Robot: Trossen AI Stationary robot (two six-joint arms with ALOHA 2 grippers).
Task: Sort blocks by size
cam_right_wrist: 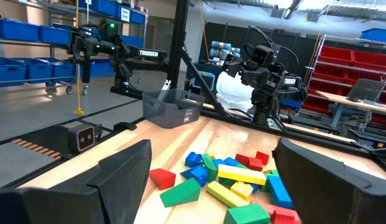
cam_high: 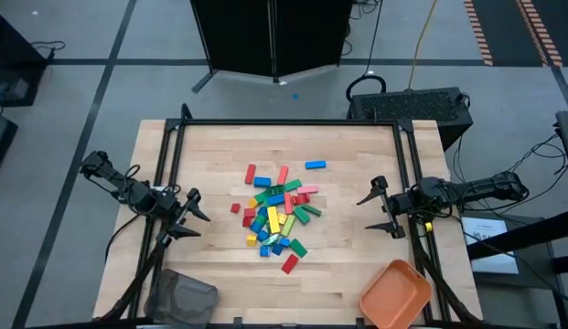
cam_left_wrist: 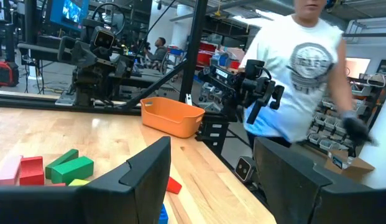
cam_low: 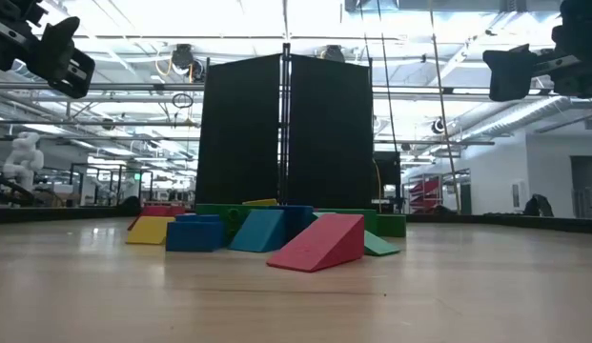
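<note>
Jaws of the left gripper [cam_high: 194,216] are hanging apart and empty above the desk's [cam_high: 357,265] left edge, the blocks [cam_high: 276,215] are lying heaped at the desk's middle with one blue block [cam_high: 315,165] apart toward the far edge, and the right gripper [cam_high: 379,208] is hovering spread wide, empty, near the right edge.

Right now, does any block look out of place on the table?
Mostly no: the blocks lie in one unsorted heap at the table's middle. Only a blue block and a few red blocks lie apart from it.
</note>
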